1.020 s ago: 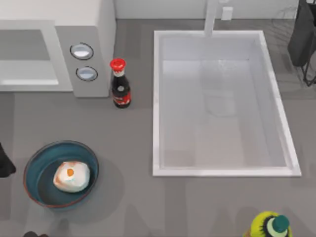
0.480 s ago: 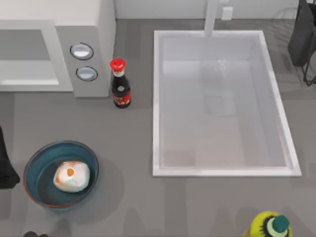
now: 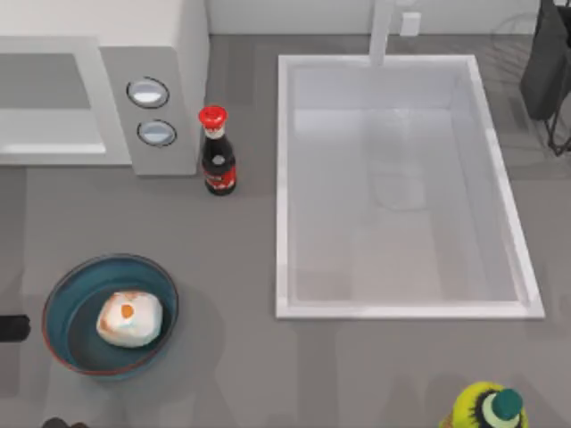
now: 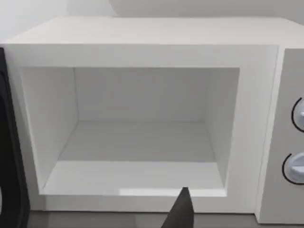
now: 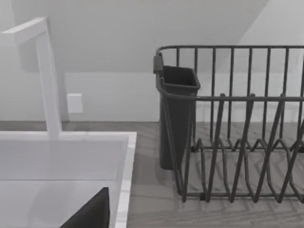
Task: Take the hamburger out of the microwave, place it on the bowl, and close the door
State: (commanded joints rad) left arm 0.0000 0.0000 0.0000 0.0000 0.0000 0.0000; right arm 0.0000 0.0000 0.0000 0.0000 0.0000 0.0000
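Compared with a second earlier, the left arm had withdrawn toward the left edge of the top view; only a small dark piece of it [image 3: 11, 327] remained beside the bowl [image 3: 62, 294]. The left gripper's [image 4: 180, 211] spread could not be told: one dark fingertip showed, touching nothing, facing the open, empty microwave [image 4: 142, 52]. The dark door [image 4: 9, 156] stood swung out at the cavity's side. On the surface, the hamburger [image 3: 129, 319] lay inside the bowl, unchanged. The soy-sauce bottle [image 3: 217, 152] stood just beside the microwave's dial panel. Further right lay the sink [image 3: 284, 178]. The right gripper's [image 5: 90, 213] state could not be told either; it hung near the dish rack [image 5: 228, 123].
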